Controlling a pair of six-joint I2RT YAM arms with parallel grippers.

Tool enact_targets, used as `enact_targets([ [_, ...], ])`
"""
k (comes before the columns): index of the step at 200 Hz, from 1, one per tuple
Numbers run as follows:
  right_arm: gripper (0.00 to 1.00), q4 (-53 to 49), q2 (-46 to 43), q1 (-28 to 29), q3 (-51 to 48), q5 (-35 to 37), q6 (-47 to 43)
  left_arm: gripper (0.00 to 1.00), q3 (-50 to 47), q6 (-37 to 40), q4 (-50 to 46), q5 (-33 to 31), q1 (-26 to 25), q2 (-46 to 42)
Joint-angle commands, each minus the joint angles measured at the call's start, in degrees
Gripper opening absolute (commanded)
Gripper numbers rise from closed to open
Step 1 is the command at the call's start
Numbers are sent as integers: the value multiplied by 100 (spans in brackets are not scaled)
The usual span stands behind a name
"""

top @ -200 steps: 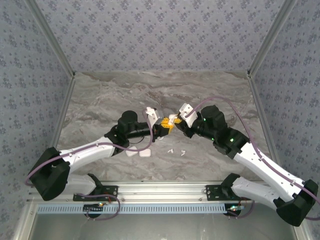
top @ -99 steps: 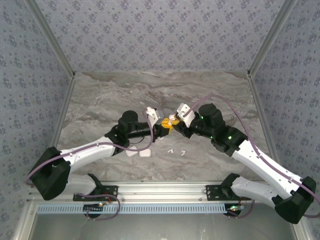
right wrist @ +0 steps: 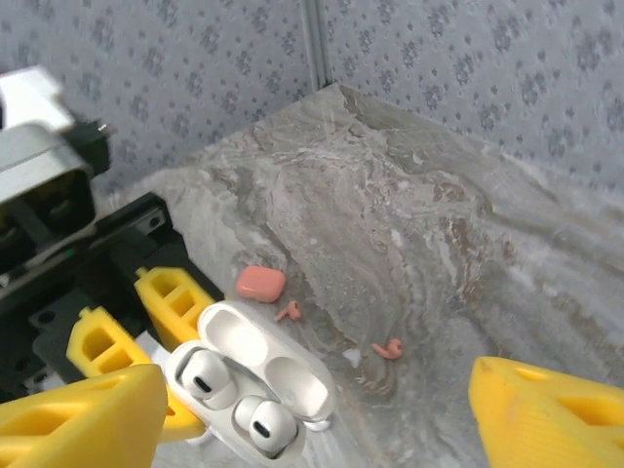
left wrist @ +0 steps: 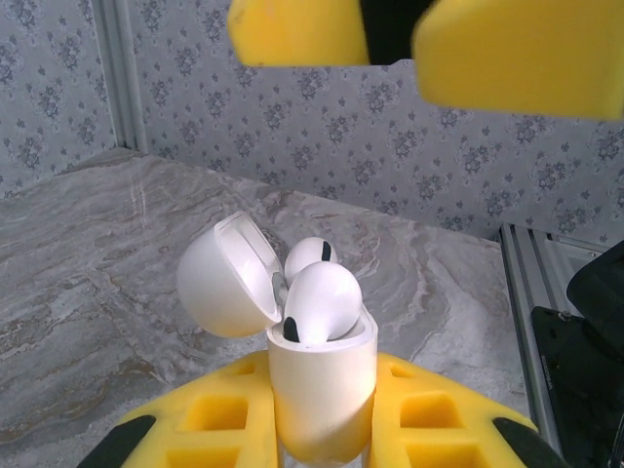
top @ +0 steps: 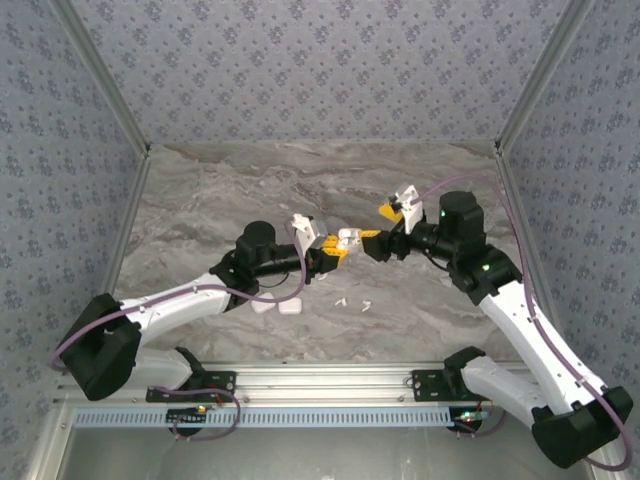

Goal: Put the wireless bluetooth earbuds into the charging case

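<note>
Starting at the left, the left gripper has its yellow fingers pressed in on the white charging case. It holds the case upright and off the table, presumably so the open mouth faces the other arm. The lid is hinged back out of the way, and two white earbuds sit in their wells with their rounded heads showing above the rim; the nearer one looks a touch high to me, though I can't be sure it isn't fully home. Just below, two loose white earbuds lie on the marble, likely waiting their turn. Further right, the right gripper hangs near the case with its fingers spread wide and nothing between them, as one would after letting an earbud go. From its wrist camera, a salmon case and two orange-red earbuds lie beyond.
</note>
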Motion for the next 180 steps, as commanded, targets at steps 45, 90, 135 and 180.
enact_targets([
  [45,100,454,772,-328,-141,-2174,1186,0,108,-71,346,139,-45,-20],
  [90,100,170,1060,-83,61,-2443,961,0,121,-66,329,124,-42,-21],
  [135,99,-317,1044,88,230,-2611,525,0,125,-32,267,64,-37,-37],
  [180,98,-391,639,59,143,-2298,319,0,123,27,184,-1,-45,-32],
])
